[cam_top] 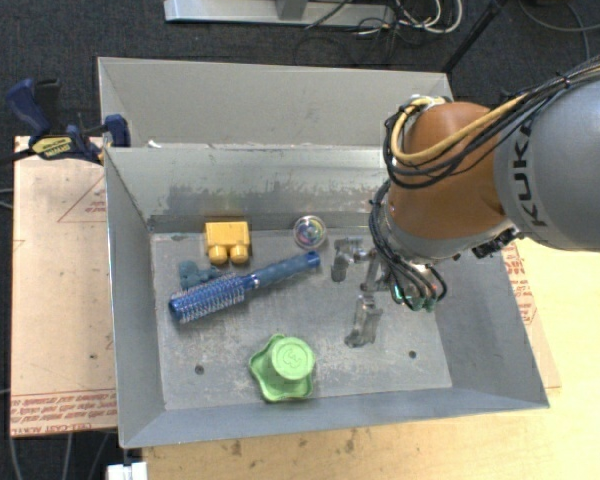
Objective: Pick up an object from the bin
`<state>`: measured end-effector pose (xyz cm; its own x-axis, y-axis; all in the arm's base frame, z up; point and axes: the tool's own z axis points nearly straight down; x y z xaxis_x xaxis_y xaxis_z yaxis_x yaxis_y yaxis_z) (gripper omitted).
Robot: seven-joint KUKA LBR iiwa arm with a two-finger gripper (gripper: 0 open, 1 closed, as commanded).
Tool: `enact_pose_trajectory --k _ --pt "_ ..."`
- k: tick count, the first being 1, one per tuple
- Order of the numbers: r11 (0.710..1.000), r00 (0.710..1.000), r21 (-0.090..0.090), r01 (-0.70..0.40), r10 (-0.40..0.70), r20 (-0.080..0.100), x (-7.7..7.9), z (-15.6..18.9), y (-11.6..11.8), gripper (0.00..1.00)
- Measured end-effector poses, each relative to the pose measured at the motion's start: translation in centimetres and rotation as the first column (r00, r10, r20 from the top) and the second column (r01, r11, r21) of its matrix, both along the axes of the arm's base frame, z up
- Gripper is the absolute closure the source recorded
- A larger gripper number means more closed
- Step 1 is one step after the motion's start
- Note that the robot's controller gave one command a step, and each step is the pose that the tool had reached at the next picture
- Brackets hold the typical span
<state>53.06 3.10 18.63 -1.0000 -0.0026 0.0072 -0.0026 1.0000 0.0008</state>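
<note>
Here the pincer (pixel 348 301) hangs spread over the right half of the bin (pixel 130 268).

Camera view: the arm (pixel 570 158) comes in from the right, and its two fingers stand apart with bare grey floor between them, pinching nothing. Just left of the upper finger lie the handle end of a blue brush (pixel 245 286) and, nearer the back wall, a shiny ball (pixel 309 231). A yellow block (pixel 227 240) sits further left, and a green cap (pixel 283 368) lies near the front wall.

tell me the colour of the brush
The brush is blue, clearest in the camera view.
</note>
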Motion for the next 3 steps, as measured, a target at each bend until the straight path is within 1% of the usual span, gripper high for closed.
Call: enact_pose_trajectory --k 1,2,3 --pt "1.000 1.000 0.001 0.008 -0.008 0.014 7.1 -0.4 1.2 0.00" --pt "0.941 0.941 -0.001 -0.339 0.339 0.016 6.5 -11.5 1.2 0.00" --pt "0.941 0.941 -0.003 -0.338 0.338 0.020 6.7 -11.2 1.1 1.00"
